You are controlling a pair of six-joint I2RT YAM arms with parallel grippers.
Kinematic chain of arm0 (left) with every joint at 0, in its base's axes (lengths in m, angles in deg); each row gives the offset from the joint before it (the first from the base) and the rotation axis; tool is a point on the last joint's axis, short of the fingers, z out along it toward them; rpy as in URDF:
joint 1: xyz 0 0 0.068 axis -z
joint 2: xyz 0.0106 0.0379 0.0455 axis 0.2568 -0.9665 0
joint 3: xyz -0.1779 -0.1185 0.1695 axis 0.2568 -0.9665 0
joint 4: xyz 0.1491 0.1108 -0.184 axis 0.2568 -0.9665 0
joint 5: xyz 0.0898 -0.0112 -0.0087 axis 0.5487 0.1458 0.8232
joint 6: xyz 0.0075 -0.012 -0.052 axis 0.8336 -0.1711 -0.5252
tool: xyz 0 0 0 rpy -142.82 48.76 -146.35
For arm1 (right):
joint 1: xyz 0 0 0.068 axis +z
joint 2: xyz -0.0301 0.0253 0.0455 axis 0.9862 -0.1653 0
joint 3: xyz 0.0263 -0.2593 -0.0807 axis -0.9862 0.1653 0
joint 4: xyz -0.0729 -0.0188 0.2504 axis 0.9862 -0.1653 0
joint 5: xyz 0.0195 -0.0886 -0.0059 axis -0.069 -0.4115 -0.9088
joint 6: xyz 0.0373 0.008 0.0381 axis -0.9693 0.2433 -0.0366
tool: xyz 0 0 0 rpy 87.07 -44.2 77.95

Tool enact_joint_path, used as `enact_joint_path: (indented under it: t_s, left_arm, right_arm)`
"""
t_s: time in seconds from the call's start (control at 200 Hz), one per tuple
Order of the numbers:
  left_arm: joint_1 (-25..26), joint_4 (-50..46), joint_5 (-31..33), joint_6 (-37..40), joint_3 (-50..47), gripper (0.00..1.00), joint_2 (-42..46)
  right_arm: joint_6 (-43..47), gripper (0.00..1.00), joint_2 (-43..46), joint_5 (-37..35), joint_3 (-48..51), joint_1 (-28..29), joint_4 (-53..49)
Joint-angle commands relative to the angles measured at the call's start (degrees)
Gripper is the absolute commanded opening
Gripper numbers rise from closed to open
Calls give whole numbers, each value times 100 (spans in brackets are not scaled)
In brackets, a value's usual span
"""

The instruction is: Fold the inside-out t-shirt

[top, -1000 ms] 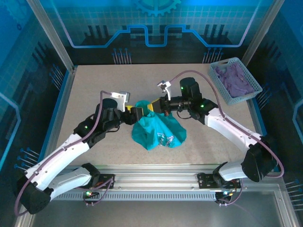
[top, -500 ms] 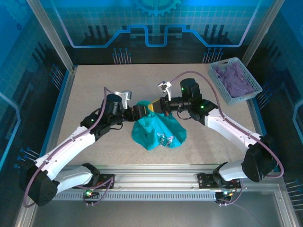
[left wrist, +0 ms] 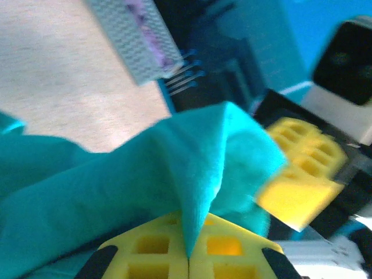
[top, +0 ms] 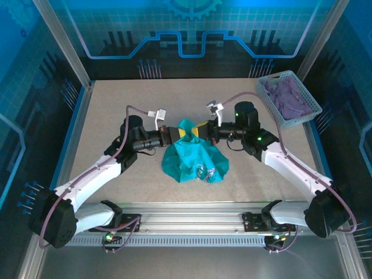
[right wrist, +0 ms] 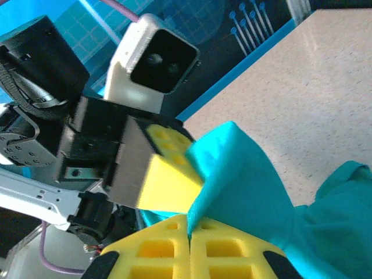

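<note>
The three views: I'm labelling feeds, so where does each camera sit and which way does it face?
Top external: above, behind the arm bases, looking down on table, arms, t-shirt.
Left wrist: on left arm, facing right past its fingers to the right hand and basket.
Right wrist: on right arm, facing left past its fingers to the left hand.
Both wrist views share the pinched t-shirt fold.

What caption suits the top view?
Left hand and right hand each pinch the raised peak of a teal t-shirt heaped on the table.
</note>
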Motion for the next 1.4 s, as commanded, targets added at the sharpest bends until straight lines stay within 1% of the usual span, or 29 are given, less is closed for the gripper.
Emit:
enact_joint_path:
  t_s: [0.0, 0.075, 0.24, 0.3, 0.415, 0.465, 0.515, 0.555, 0.595, 0.705, 0.785, 0.83, 0.93, 1.065, 1.205, 1.255, 1.336, 1.391]
  left_arm:
    - [-57, 2101, -1094, -575, -178, 0, 159]
    - [-62, 2823, -1371, -752, -216, 0, 151]
    - [-57, 3400, -1674, -806, -232, 0, 55]
    - [-58, 3422, -1675, -777, -217, 0, 46]
    - [-59, 3245, -1577, -640, -192, 0, 68]
    - [-56, 2999, -1487, -486, -160, 0, 109]
    - [-58, 2643, -1360, -310, -136, 0, 167]
    - [-57, 2317, -1273, -103, -97, 0, 228]
    - [-57, 2014, -1198, 76, -62, 0, 298]
    - [-48, 1491, -1065, 390, -7, 0, 445]
    - [-47, 1291, -1010, 496, 15, 0, 500]
    - [-50, 1255, -1011, 518, 16, 0, 511]
    - [-56, 1200, -1008, 546, 18, 0, 551]
    - [-47, 1115, -1013, 601, 28, 0, 616]
    - [-47, 1113, -1012, 605, -4, 0, 652]
    - [-52, 1108, -1000, 605, -19, 0, 660]
    - [-47, 1089, -997, 629, -42, 0, 682]
    - [-47, 1046, -985, 665, -57, 0, 687]
  right_arm:
    - [441, 3, 350, -592, -41, -113, -465]
    - [762, 9, 458, -1046, -187, -90, -1076]
    - [1147, 25, 497, -1834, -553, 6, -2015]
    - [1344, 29, 453, -2378, -788, 114, -2466]
    - [1774, 34, 425, -3548, -1125, 408, -3176]
    - [2001, 35, 489, -3860, -1163, 547, -3280]
    - [2276, 36, 653, -3970, -1085, 710, -3202]
    - [2467, 37, 823, -3908, -986, 832, -3066]
    - [2620, 37, 991, -3678, -871, 924, -2909]
    - [2798, 37, 1262, -2560, -650, 1041, -2466]
    - [2876, 37, 1181, -1828, -645, 1131, -2286]
    - [2889, 37, 1083, -1555, -669, 1174, -2225]
    - [2787, 36, 800, -1182, -771, 1197, -2040]
    - [2705, 35, 313, -921, -1015, 1172, -2062]
    - [2576, 35, -36, -521, -1048, 982, -1918]
    - [2492, 32, -81, -326, -1019, 912, -1807]
    - [2371, 24, -86, -132, -946, 827, -1614]
    - [2327, 21, -65, 4, -911, 771, -1536]
